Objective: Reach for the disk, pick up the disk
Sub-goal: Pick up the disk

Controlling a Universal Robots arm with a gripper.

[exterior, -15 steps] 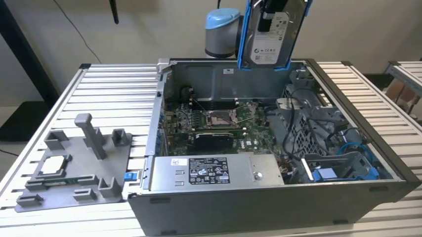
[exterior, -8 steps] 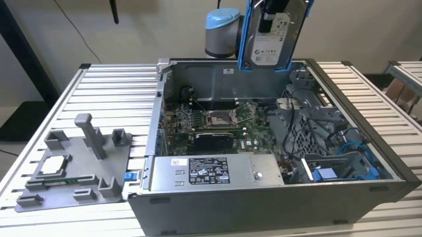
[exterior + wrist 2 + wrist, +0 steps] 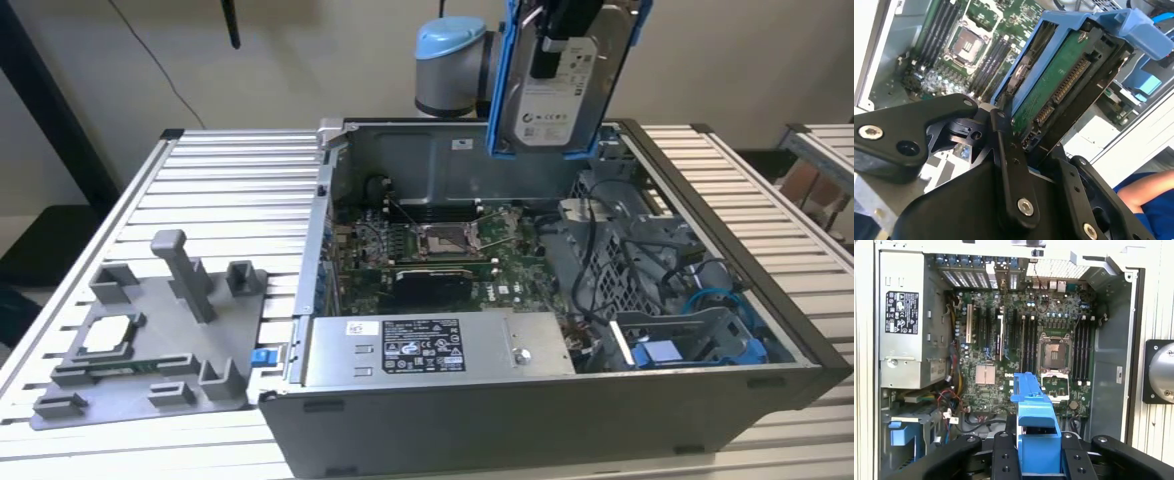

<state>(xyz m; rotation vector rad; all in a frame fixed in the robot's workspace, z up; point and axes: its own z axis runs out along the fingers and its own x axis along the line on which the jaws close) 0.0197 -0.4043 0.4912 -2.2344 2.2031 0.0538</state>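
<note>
The disk (image 3: pixel 571 85), a silver drive with a white label clipped in a blue plastic frame, hangs upright in the air above the back of the open computer case (image 3: pixel 747 390). My gripper (image 3: pixel 550 50) is shut on it, its black fingers clamped on the disk's upper part. In the second wrist view the disk (image 3: pixel 1061 82) shows its green circuit side and connector, held between the black fingers (image 3: pixel 1004 145). In the first wrist view the disk's blue frame edge (image 3: pixel 1033 415) sticks out between the fingers (image 3: pixel 1004 450), high over the motherboard.
The case holds a motherboard (image 3: pixel 427 245), a grey power supply (image 3: pixel 427 345), cables and a blue bracket (image 3: pixel 661 352) at the front right. A grey fixture plate (image 3: pixel 140 350) with a square chip lies at the exterior view's left. A person's arm in a blue sleeve (image 3: pixel 1149 200) is near.
</note>
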